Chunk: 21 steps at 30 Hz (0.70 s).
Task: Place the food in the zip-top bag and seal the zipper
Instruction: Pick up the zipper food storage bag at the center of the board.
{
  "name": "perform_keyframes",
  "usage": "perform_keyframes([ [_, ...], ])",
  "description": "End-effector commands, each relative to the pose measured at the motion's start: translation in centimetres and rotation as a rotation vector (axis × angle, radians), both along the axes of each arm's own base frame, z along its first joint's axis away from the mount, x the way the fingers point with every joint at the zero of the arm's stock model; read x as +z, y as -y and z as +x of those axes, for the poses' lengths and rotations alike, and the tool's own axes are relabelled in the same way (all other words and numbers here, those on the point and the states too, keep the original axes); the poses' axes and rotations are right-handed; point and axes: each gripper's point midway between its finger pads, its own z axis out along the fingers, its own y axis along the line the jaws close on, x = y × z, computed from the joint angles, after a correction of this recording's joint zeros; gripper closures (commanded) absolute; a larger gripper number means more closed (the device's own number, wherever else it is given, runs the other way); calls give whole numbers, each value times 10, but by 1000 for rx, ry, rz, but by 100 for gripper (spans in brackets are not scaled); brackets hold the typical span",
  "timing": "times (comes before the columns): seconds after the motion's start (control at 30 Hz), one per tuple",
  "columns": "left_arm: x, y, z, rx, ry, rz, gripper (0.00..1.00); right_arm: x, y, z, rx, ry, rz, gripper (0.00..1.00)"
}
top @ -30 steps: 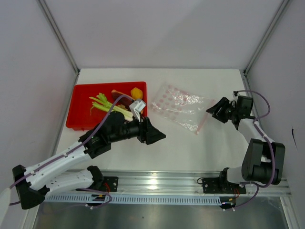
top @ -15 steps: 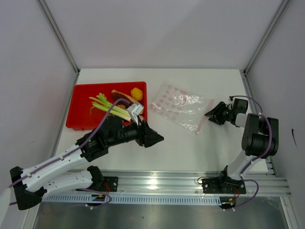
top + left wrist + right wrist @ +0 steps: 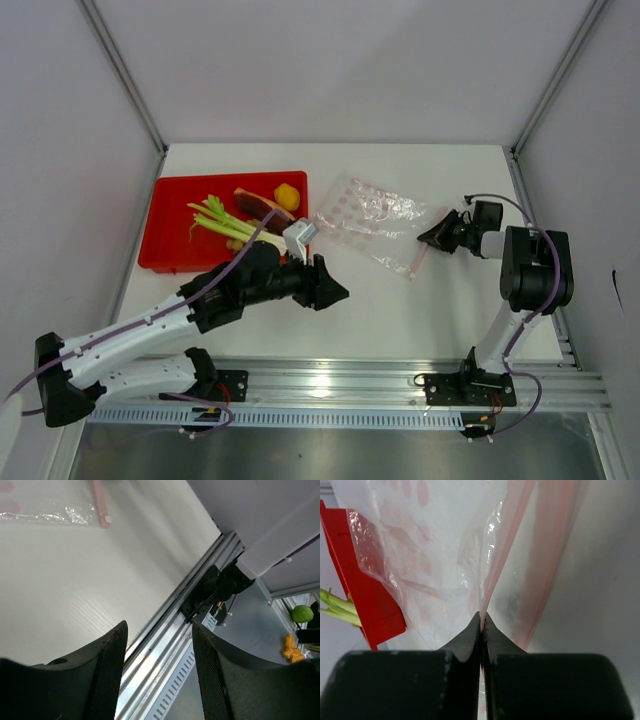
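Note:
The zip-top bag lies on the white table, clear with pink dots; its pink zipper runs along the right edge. My right gripper is shut on the bag's mouth edge; in the right wrist view the pink strip rises pinched between the tips. The food sits in the red tray: green-white stalks, a purple-brown sweet potato, a small yellow-orange fruit. My left gripper hovers open and empty over the table below the tray, its jaws apart in the left wrist view.
White walls enclose the table on three sides. An aluminium rail runs along the near edge, seen also in the left wrist view as the rail. Bare tabletop lies between the two arms.
My right gripper moved left onto the bag's mouth edge and shut on it. The left arm sank slightly, its jaws staying apart.

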Motion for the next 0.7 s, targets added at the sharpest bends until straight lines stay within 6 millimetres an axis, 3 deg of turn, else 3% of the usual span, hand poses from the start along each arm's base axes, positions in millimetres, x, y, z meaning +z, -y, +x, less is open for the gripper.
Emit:
perform_keyframes([
  [0.0,19,5,8,25,68,20,43,50,-13,15,33,123,8,100],
  [0.03,16,8,11,31,74,44,41,57,-15,13,29,129,-10,100],
  [0.07,16,9,13,41,85,56,38,78,-25,5,46,147,-22,100],
  [0.13,14,13,22,81,118,96,28,93,-34,-9,38,121,-50,100],
  [0.17,14,14,26,111,148,114,26,115,-31,-13,-17,141,-82,100],
  [0.2,13,15,29,122,166,125,24,123,-51,-23,9,143,-90,100],
  [0.27,18,22,35,150,213,144,22,132,-63,-41,-15,99,-109,100],
  [0.3,21,25,39,165,227,143,22,150,-64,-43,-75,121,-119,100],
  [0.33,28,28,41,178,239,131,21,156,-86,-56,-39,128,-119,100],
  [0.4,30,33,46,205,257,137,21,170,-91,-68,-92,134,-164,100],
  [0.43,31,35,48,215,264,139,21,179,-110,-79,-63,149,-166,100],
  [0.67,31,41,55,267,288,150,22,199,-144,-116,-77,167,-156,100],
])
